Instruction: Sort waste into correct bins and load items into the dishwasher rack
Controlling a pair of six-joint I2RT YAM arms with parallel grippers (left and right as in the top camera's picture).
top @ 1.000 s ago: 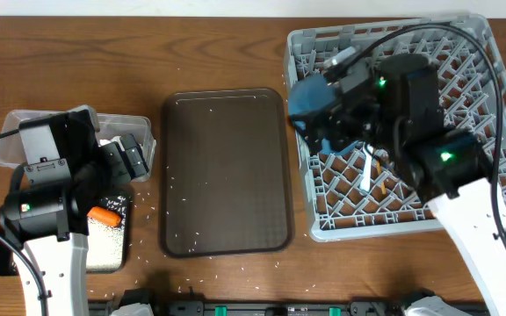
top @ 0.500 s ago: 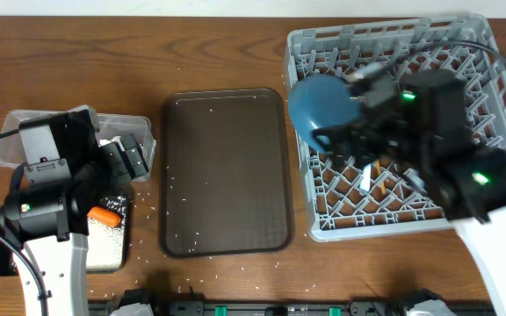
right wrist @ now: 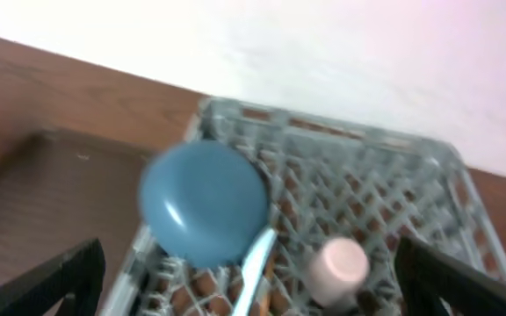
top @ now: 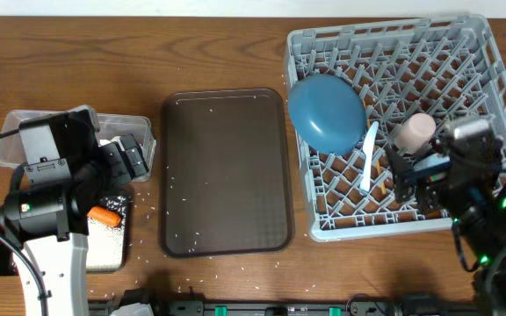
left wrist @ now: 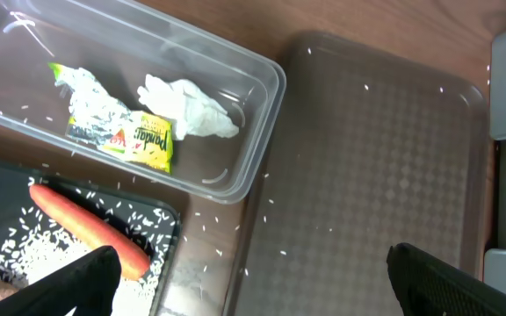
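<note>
right gripper stands with its jaws wide apart and nothing between them. only its two dark fingertips show, at the bottom corners of a blurred wrist view. from overhead its arm sits high over the near right corner of the dishwasher rack, and the frame edge cuts it off. ahead of it in the rack a pinkish-white cup lies beside a white utensil, with a blue round dish tilted against the rack's left wall.

left gripper is likewise spread and empty, angled down between the bins and the brown serving tray. from overhead its arm hides much of the clear tub and the black tray. the wrist view shows the tub holding crumpled foil, a yellow-green wrapper and a white tissue. a carrot and rice grains lie in the black tray, partly behind a fingertip.
</note>
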